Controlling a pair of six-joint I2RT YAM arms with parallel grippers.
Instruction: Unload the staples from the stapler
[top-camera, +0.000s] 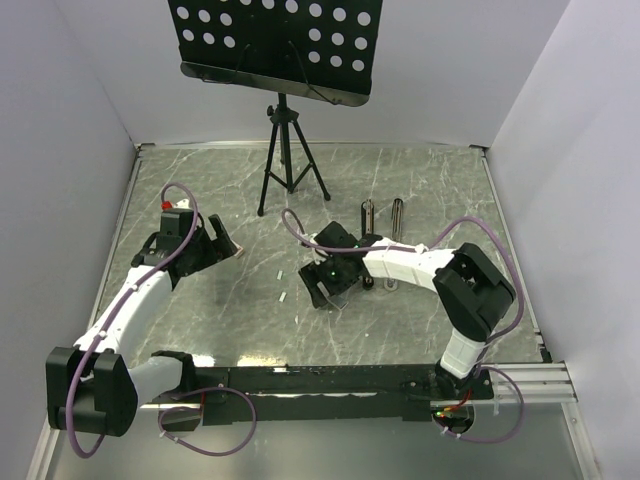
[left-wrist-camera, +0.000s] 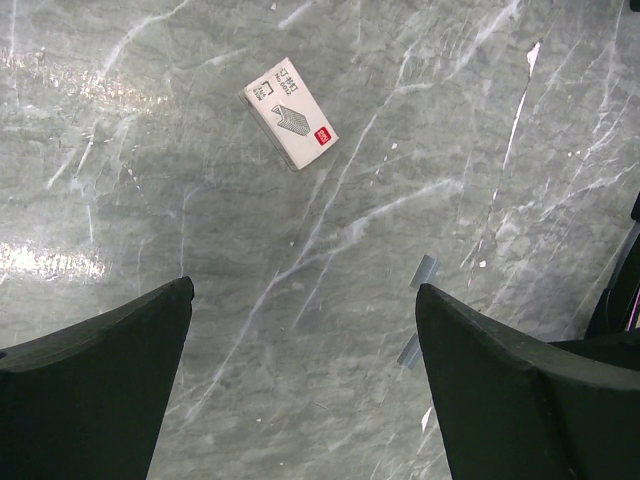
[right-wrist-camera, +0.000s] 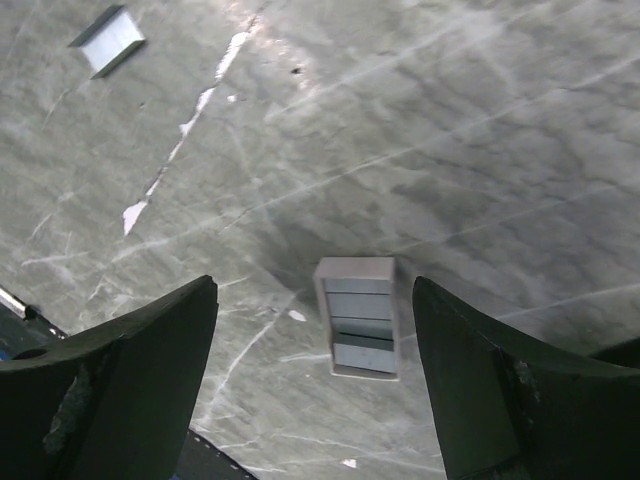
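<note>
The stapler (top-camera: 370, 218) lies at mid-table, right of the tripod, as two slim dark bars side by side; its near end passes under my right arm. My right gripper (top-camera: 325, 288) hangs open, left of the stapler. In the right wrist view a small grey open tray of staples (right-wrist-camera: 357, 316) lies flat on the table between the open fingers (right-wrist-camera: 150, 370), touching neither. A loose staple strip (right-wrist-camera: 105, 40) lies further off. My left gripper (left-wrist-camera: 303, 290) is open over bare table, with two staple strips (left-wrist-camera: 426, 270) by its right finger.
A white staple box with a red mark (left-wrist-camera: 290, 112) lies beyond the left gripper. A black tripod (top-camera: 288, 165) with a perforated music stand stands at the back centre. White walls enclose the marble table (top-camera: 420, 180) on three sides.
</note>
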